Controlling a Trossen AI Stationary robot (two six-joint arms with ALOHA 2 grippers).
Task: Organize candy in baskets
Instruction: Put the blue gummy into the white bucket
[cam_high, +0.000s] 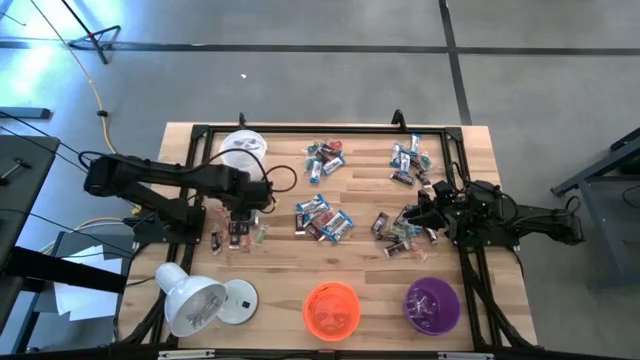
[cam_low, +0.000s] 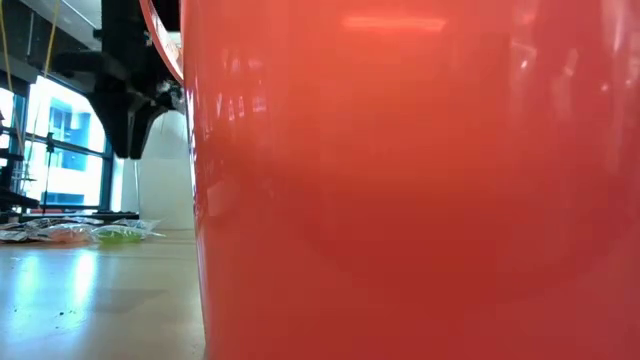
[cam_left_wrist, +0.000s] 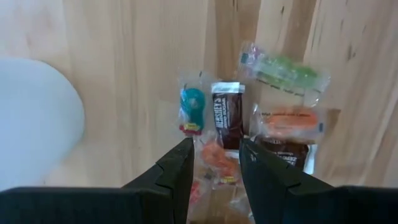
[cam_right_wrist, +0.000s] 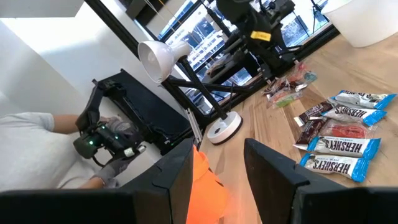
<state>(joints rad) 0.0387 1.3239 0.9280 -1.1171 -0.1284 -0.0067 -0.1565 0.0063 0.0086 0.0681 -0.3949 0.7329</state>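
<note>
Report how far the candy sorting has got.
Barely begun. The orange basket and white basket show no candy inside; the purple basket's contents are unclear. Candy lies scattered over the table. The open left gripper hovers over a small pile; the open right gripper sits beside another. Nearly all sorting remains.

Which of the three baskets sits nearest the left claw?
The round white basket with the dark face print, at the table's far edge just beyond the left claw. The bright orange basket and purple basket line the near edge.

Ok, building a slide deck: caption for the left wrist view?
Left gripper, fingers open, over wrapped candy on the wooden table.
</note>
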